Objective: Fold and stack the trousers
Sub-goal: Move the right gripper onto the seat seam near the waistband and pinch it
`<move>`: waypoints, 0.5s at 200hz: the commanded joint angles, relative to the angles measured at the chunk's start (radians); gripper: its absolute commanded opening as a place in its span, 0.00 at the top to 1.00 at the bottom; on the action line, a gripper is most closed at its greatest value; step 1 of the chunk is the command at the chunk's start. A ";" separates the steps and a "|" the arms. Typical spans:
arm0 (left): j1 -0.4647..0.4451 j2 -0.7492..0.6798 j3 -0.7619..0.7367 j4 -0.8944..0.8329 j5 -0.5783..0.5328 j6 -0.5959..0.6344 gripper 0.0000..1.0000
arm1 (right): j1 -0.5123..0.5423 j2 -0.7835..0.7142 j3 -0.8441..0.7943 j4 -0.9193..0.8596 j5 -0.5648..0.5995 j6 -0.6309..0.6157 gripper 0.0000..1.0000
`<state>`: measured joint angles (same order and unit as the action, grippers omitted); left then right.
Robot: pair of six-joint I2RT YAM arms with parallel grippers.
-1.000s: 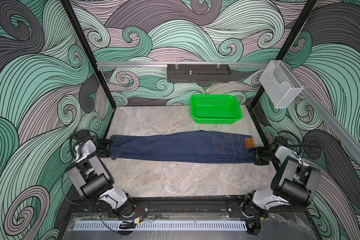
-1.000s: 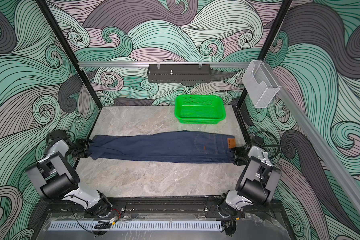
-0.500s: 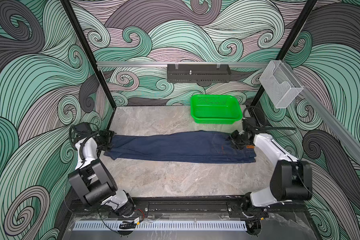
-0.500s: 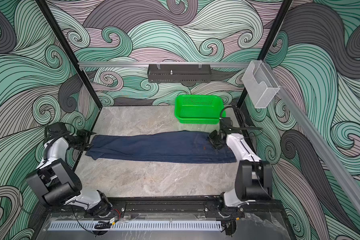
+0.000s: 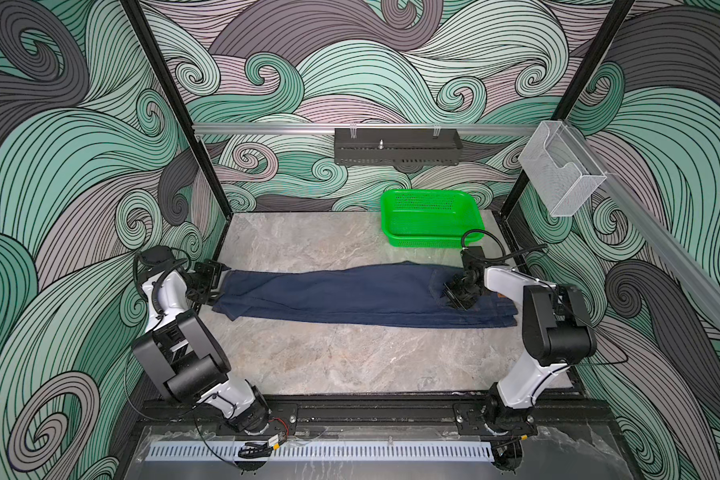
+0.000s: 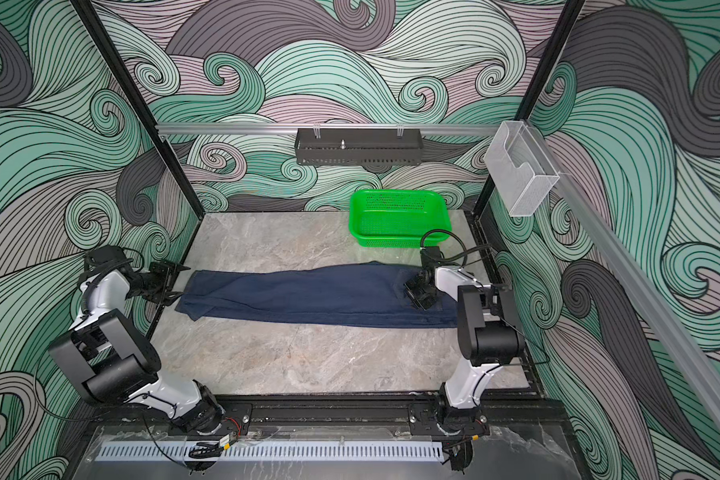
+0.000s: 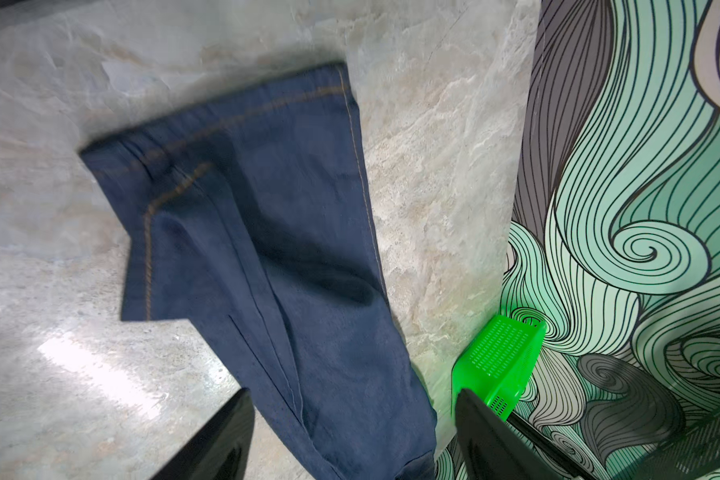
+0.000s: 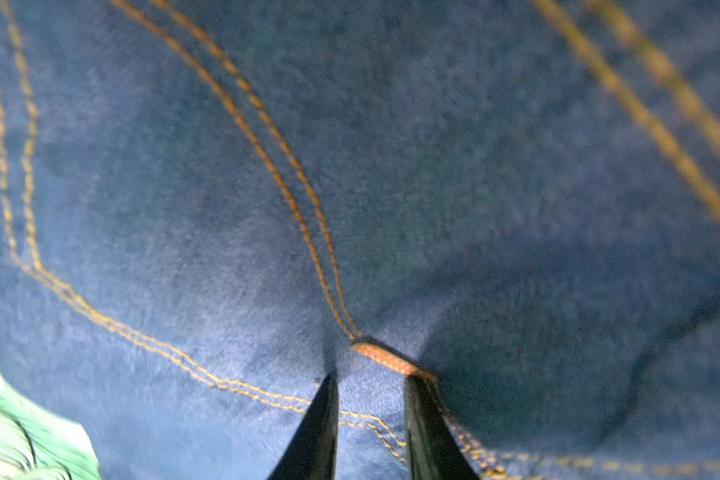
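The trousers [image 5: 341, 297] lie flat on the marble table [image 5: 350, 365], a long dark navy band doubled lengthwise. Their waist end lies just in front of the green basket [image 5: 431, 239], apart from it, and the legs run away from the basket toward the left side of the table. Orange-tan stitching shows along the hems and pocket seams.

The right gripper [image 5: 458, 293] is down on the seat of the trousers, at the end nearest the basket. In the right wrist view its jaws stand close together — a small ridge of denim, by an orange bar tack at a pocket corner, is nipped between the tips [image 8: 371, 378], and the cloth puckers around them.

The left gripper [image 5: 213, 282] is at the hem end, the end farthest from the basket, just beside the cloth. Its jaws are spread wide with nothing gripped — in the left wrist view [image 7: 352, 392] the leg shows through the gap, with the basket [image 7: 499, 357] beyond one finger.

Both top views show the same layout [image 6: 308, 297].
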<state>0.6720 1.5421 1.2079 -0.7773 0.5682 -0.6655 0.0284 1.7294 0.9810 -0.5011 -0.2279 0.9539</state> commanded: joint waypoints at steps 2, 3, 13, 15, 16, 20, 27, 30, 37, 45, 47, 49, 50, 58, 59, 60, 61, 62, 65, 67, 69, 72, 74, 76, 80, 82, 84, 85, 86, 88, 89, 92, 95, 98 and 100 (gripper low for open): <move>0.013 0.026 -0.002 -0.071 -0.022 0.040 0.19 | -0.078 -0.024 -0.067 -0.069 0.115 -0.011 0.68; 0.014 0.027 -0.003 -0.070 -0.022 0.040 0.19 | -0.081 -0.026 -0.068 -0.068 0.116 -0.011 0.68; 0.013 0.034 -0.021 -0.063 -0.016 0.033 0.17 | -0.107 -0.035 -0.083 -0.071 0.116 -0.020 0.67; 0.012 0.035 -0.024 -0.059 -0.014 0.031 0.17 | -0.110 -0.039 -0.084 -0.071 0.115 -0.022 0.67; 0.012 0.036 -0.025 -0.058 -0.013 0.030 0.17 | -0.114 -0.040 -0.086 -0.070 0.114 -0.022 0.67; 0.012 0.037 -0.036 -0.049 -0.008 0.024 0.16 | -0.124 -0.044 -0.089 -0.070 0.110 -0.025 0.67; 0.009 0.036 -0.056 -0.029 0.005 0.014 0.14 | -0.139 -0.053 -0.096 -0.070 0.104 -0.033 0.67; 0.007 0.036 -0.064 -0.020 0.009 0.009 0.13 | -0.144 -0.054 -0.098 -0.071 0.104 -0.035 0.67; -0.002 0.038 -0.081 -0.004 0.016 -0.001 0.10 | -0.155 -0.062 -0.099 -0.075 0.102 -0.045 0.67; -0.018 0.041 -0.097 0.007 0.018 -0.009 0.08 | -0.165 -0.071 -0.101 -0.074 0.099 -0.048 0.66; -0.022 0.042 -0.100 0.011 0.017 -0.010 0.08 | -0.167 -0.073 -0.100 -0.075 0.098 -0.049 0.66; -0.027 0.042 -0.102 0.015 0.018 -0.012 0.07 | -0.168 -0.076 -0.101 -0.075 0.097 -0.050 0.66; -0.029 0.042 -0.106 0.015 0.017 -0.012 0.07 | -0.170 -0.077 -0.101 -0.075 0.096 -0.050 0.66; -0.044 0.049 -0.120 0.029 0.019 -0.023 0.07 | -0.174 -0.085 -0.102 -0.077 0.095 -0.057 0.66; -0.046 0.050 -0.122 0.031 0.019 -0.026 0.07 | -0.176 -0.086 -0.102 -0.077 0.094 -0.058 0.66; -0.048 0.051 -0.124 0.034 0.020 -0.027 0.07 | -0.176 -0.087 -0.102 -0.078 0.094 -0.059 0.66; -0.049 0.051 -0.126 0.035 0.021 -0.028 0.07 | -0.178 -0.088 -0.101 -0.078 0.095 -0.059 0.66; -0.051 0.053 -0.128 0.038 0.022 -0.030 0.07 | -0.178 -0.088 -0.101 -0.078 0.095 -0.060 0.66; -0.055 0.056 -0.135 0.048 0.027 -0.038 0.07 | -0.179 -0.091 -0.101 -0.079 0.095 -0.062 0.66; -0.057 0.058 -0.141 0.055 0.030 -0.043 0.07 | -0.180 -0.093 -0.100 -0.081 0.095 -0.064 0.66; -0.060 0.059 -0.145 0.060 0.032 -0.047 0.07 | -0.181 -0.094 -0.100 -0.083 0.096 -0.065 0.66; -0.062 0.061 -0.152 0.071 0.038 -0.056 0.07 | -0.184 -0.096 -0.099 -0.082 0.094 -0.067 0.66; -0.065 0.064 -0.156 0.078 0.040 -0.060 0.07 | -0.185 -0.099 -0.098 -0.084 0.093 -0.068 0.66; -0.067 0.067 -0.160 0.084 0.042 -0.066 0.07 | -0.186 -0.100 -0.100 -0.083 0.092 -0.069 0.66; -0.071 0.070 -0.166 0.095 0.042 -0.075 0.07 | -0.190 -0.103 -0.099 -0.084 0.088 -0.071 0.66; -0.073 0.072 -0.168 0.100 0.042 -0.079 0.07 | -0.192 -0.105 -0.100 -0.085 0.089 -0.072 0.66; -0.075 0.074 -0.171 0.107 0.042 -0.086 0.07 | -0.193 -0.107 -0.101 -0.085 0.088 -0.073 0.66; -0.076 0.075 -0.173 0.110 0.042 -0.088 0.07 | -0.194 -0.108 -0.101 -0.085 0.087 -0.073 0.66; -0.077 0.077 -0.174 0.114 0.042 -0.090 0.07 | -0.195 -0.109 -0.101 -0.085 0.086 -0.074 0.66; -0.079 0.079 -0.177 0.120 0.042 -0.095 0.07 | -0.197 -0.109 -0.101 -0.085 0.085 -0.076 0.66; -0.081 0.079 -0.178 0.123 0.043 -0.098 0.07 | -0.198 -0.110 -0.100 -0.085 0.083 -0.077 0.66; -0.085 0.083 -0.180 0.132 0.044 -0.106 0.07 | -0.201 -0.112 -0.101 -0.086 0.082 -0.079 0.66; -0.089 0.084 -0.184 0.141 0.044 -0.115 0.07 | -0.204 -0.114 -0.102 -0.087 0.082 -0.081 0.66; -0.094 0.088 -0.186 0.150 0.044 -0.121 0.07 | -0.206 -0.116 -0.101 -0.087 0.078 -0.082 0.66; -0.097 0.091 -0.187 0.154 0.043 -0.127 0.07 | -0.208 -0.118 -0.101 -0.089 0.078 -0.083 0.66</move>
<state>0.6010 1.6058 1.0340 -0.7109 0.5888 -0.7208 -0.1551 1.6367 0.8989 -0.5365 -0.1814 0.8997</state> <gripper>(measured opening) 0.928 0.336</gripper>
